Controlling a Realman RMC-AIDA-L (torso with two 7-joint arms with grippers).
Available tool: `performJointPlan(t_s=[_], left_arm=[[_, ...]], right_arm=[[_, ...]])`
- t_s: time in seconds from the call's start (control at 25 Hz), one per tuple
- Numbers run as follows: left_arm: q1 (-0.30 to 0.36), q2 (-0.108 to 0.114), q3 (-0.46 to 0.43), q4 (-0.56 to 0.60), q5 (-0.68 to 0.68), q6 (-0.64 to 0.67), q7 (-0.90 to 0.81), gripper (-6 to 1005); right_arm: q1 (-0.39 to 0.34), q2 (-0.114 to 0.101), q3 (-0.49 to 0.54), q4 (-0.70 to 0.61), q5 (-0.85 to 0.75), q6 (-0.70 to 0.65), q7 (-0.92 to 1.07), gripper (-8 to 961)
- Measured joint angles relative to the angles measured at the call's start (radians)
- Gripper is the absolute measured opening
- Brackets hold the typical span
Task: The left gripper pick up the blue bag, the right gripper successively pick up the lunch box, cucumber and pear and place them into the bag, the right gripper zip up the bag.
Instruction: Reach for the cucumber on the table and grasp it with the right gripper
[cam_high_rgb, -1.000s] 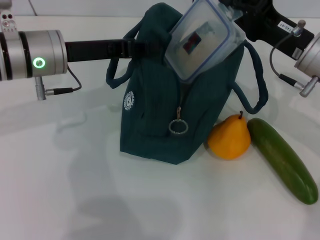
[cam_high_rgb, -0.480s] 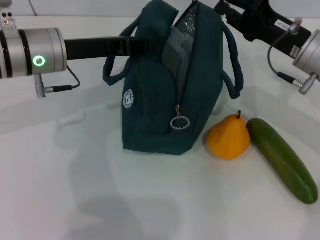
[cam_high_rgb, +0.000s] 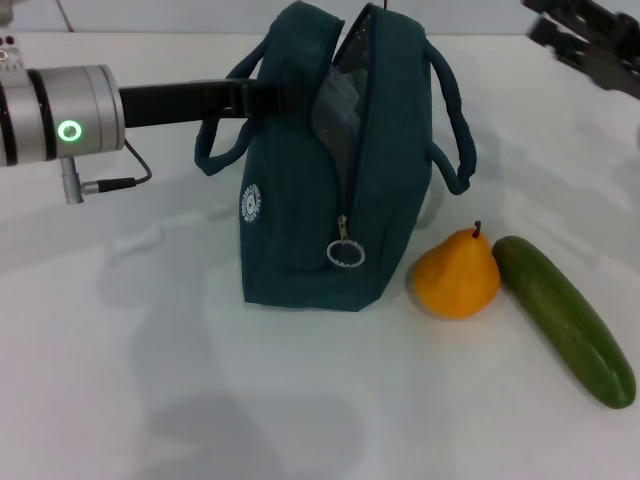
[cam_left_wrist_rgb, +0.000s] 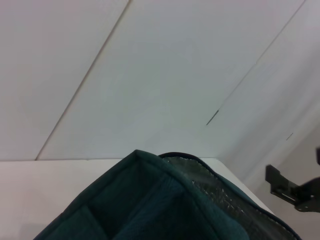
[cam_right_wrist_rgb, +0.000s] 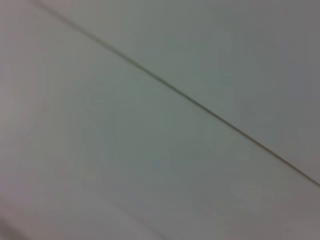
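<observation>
The blue bag (cam_high_rgb: 300, 230) stands upright mid-table, its top unzipped and the silver lining showing. My left gripper (cam_high_rgb: 278, 95) reaches in from the left and is shut on the bag's upper edge by the handle. The bag's fabric (cam_left_wrist_rgb: 150, 205) fills the lower part of the left wrist view. A pale clear part of the lunch box (cam_high_rgb: 330, 110) shows inside the opening. The pear (cam_high_rgb: 457, 272) stands just right of the bag, touching the cucumber (cam_high_rgb: 565, 318) beside it. My right gripper (cam_high_rgb: 545, 20) hangs open and empty at the far right, above the table and away from the bag.
The zipper's ring pull (cam_high_rgb: 345, 253) hangs low on the bag's front end. Bare white table (cam_high_rgb: 200, 400) lies before and left of the bag. The right wrist view shows only a plain pale surface.
The lunch box has dropped from the right gripper into the bag. The right gripper has let go and pulled back to the right. The bag has straightened up.
</observation>
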Motion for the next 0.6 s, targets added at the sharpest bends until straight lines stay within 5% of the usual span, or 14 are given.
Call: performJointPlan(t_s=[0.32, 0.6], left_arm=[[0.025, 0.000, -0.001, 0.000, 0.000, -0.007, 0.002, 38], [0.032, 0.000, -0.002, -0.001, 0.003, -0.018, 0.003, 38]], right_arm=[[-0.046, -0.143, 0.009, -0.101, -0.258, -0.057, -0.121, 822], [-0.075, -0.185, 0.037, -0.279, -0.447, -0.108, -0.090, 874]])
